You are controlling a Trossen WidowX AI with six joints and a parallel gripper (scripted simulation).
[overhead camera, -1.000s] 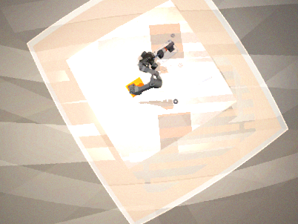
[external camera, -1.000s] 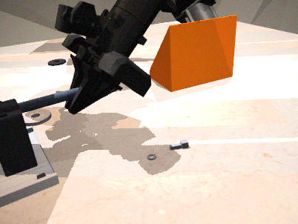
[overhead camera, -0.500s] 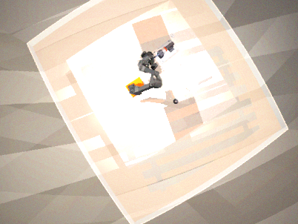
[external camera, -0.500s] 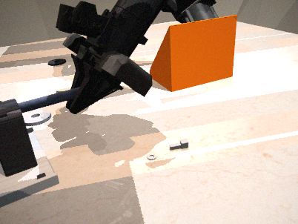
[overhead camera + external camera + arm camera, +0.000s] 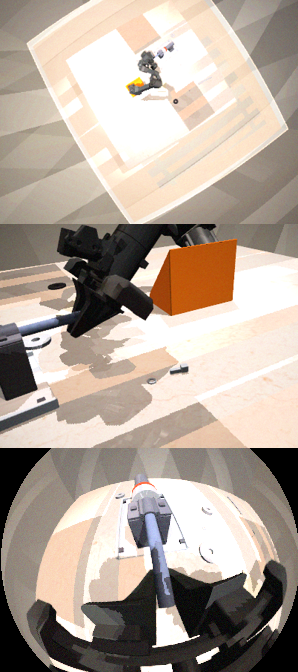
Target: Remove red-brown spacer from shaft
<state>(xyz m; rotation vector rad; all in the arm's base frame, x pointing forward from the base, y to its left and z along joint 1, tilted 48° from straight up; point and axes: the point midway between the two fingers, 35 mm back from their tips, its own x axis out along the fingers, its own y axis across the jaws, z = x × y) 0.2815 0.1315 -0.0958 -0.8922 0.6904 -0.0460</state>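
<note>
Nearest in the wrist view, the 2 dark fingers of the gripper are closed on the free end of the blue-grey shaft. Beyond them, the shaft runs into 1 dark support block on a pale base plate. A flat, pale washer lies on the table beside the plate. Past the support block, the red-brown spacer shows as 1 bright red band, up in line with the shaft and next to the big housing block, not down on the table.

Nearest on the exterior view's open tabletop, 1 small ring lies near 1 small bolt. Farther back stands an orange wedge; at the far left, 1 black ring lies flat.
</note>
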